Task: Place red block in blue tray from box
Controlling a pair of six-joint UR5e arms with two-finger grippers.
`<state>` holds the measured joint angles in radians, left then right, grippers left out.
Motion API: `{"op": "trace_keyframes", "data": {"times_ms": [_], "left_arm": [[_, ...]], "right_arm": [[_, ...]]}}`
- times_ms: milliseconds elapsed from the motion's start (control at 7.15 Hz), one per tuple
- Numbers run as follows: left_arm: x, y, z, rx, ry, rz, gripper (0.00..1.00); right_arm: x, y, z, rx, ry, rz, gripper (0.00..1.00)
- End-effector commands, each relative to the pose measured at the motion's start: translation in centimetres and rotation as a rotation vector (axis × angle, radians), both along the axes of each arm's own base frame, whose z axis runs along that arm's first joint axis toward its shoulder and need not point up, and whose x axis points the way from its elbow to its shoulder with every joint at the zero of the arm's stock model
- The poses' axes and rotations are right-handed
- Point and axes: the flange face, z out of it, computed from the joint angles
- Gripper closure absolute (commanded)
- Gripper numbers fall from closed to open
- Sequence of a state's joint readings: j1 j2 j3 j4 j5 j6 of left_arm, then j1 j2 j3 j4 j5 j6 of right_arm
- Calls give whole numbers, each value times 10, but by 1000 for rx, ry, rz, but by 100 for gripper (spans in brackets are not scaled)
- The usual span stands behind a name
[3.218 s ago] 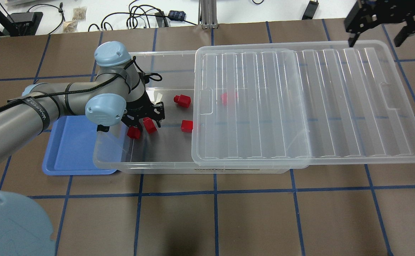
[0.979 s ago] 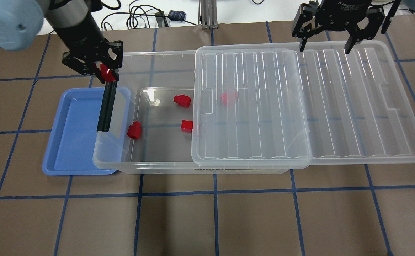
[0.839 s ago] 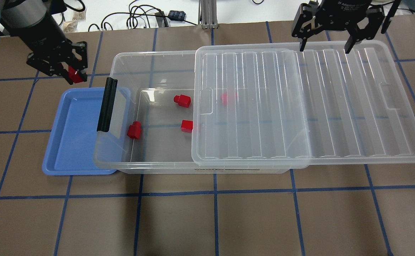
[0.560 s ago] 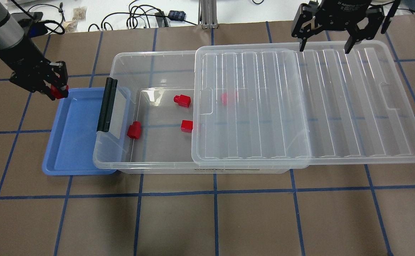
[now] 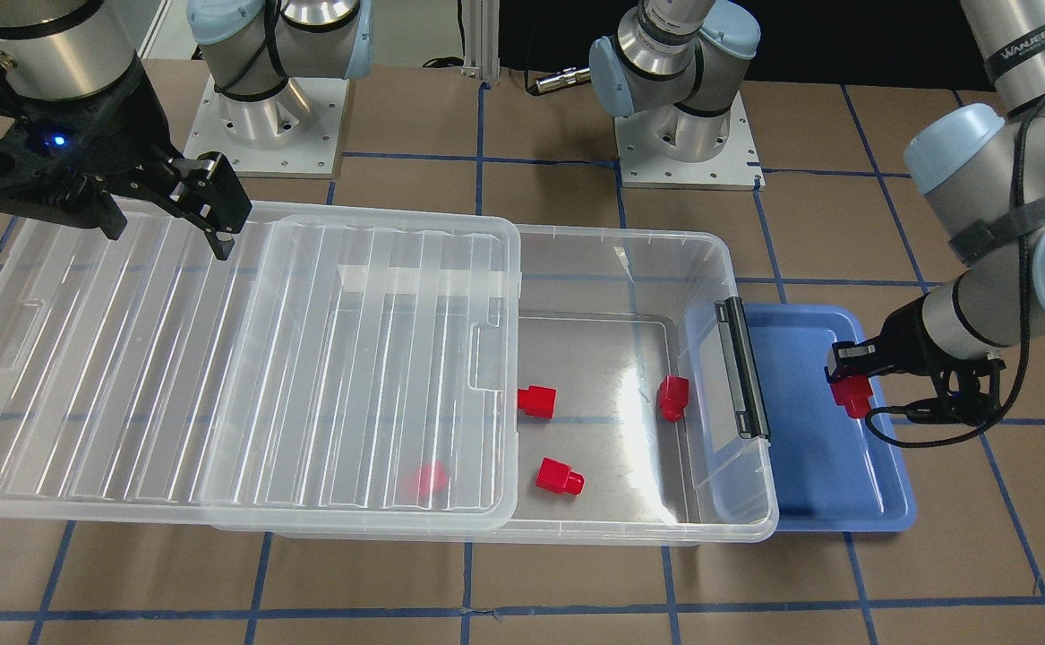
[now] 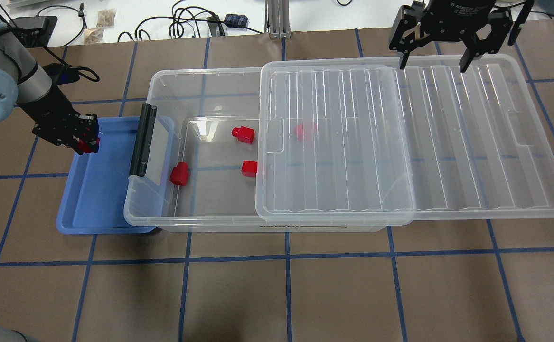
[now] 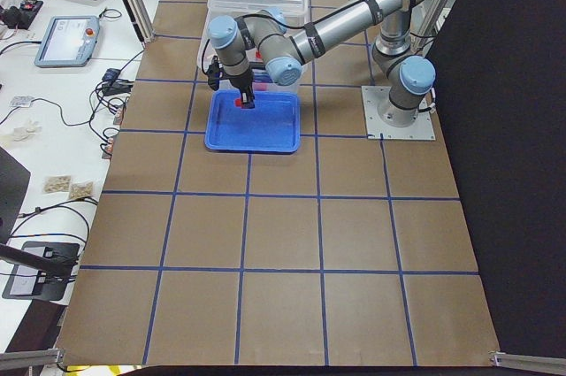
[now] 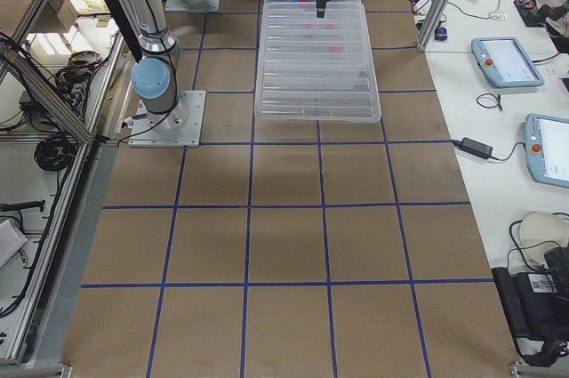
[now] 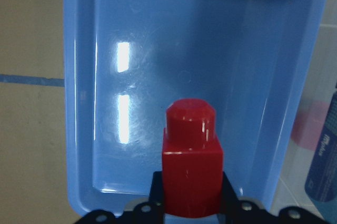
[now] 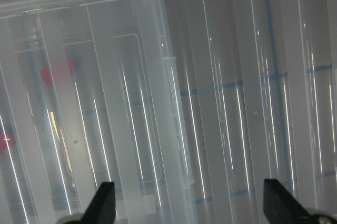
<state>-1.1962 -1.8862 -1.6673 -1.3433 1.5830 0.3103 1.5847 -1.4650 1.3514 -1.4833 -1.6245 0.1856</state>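
My left gripper [image 6: 85, 144] [image 5: 849, 394] is shut on a red block [image 9: 190, 166] [image 5: 852, 395] [image 6: 86, 146] and holds it over the far end of the blue tray [image 6: 97, 199] [image 5: 826, 466] [image 9: 158, 76]. The tray holds no block. The box [image 6: 201, 95] [image 5: 629, 269] stands beside the tray with its black latch bar [image 6: 142, 140] toward it. Three red blocks lie in its open part, one [image 6: 179, 174] near the latch end, two more [image 6: 243, 135] [image 6: 249, 168] by the lid's edge. Another [image 6: 305, 130] shows blurred under the lid. My right gripper [image 6: 432, 59] [image 5: 164, 228] is open and empty above the lid's far edge.
The ribbed clear lid [image 6: 400, 142] [image 5: 218, 358] is slid aside and covers the box's right part, reaching well past it. The brown table [image 6: 286, 294] has blue tape lines. Cables [image 6: 182, 23] lie beyond the far edge. The arm bases [image 5: 692, 134] stand behind the box.
My left gripper rose out of the box with a red block, moved left past the latch bar, then came down over the tray's far end. My right gripper moved in over the lid's far edge and stayed.
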Motion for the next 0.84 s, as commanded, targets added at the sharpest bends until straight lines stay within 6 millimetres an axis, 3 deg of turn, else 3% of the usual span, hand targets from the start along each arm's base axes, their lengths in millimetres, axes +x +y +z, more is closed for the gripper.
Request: {"op": "trace_keyframes", "data": {"times_ms": [0, 420, 699], "left_arm": [[4, -8, -33, 31, 17, -19, 100], [8, -16, -71, 59, 31, -31, 100], [5, -7, -88, 96, 42, -32, 100]], "right_arm": [[0, 0, 0, 0, 0, 0, 0], [0, 0, 0, 0, 0, 1, 0], [0, 0, 0, 0, 0, 1, 0]]}}
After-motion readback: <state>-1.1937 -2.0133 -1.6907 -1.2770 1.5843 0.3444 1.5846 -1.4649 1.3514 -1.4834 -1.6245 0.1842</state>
